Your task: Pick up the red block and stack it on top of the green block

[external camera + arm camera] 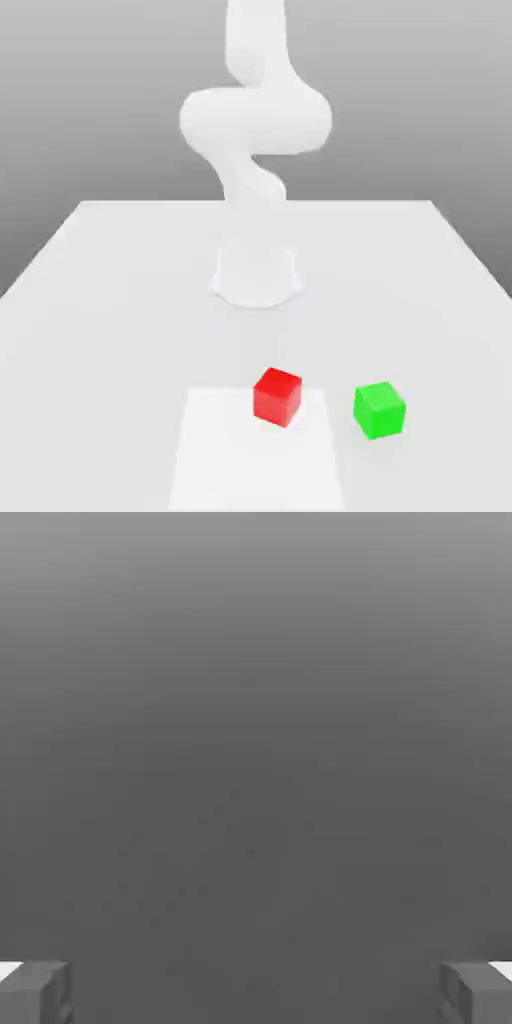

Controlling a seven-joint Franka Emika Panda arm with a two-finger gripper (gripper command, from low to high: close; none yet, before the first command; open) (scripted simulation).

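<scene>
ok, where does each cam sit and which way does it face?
Exterior view: off the arm, raised, looking down across the table at the arm and its base, with the red block and green block nearer the camera; which side of the robot it stands on isn't on record.
Hand view: on the hand, looking out past the gripper, its two fingers wide apart at the edges, toward a plain grey backdrop.
Shared: a grey backdrop, but no block or table to match up.
</scene>
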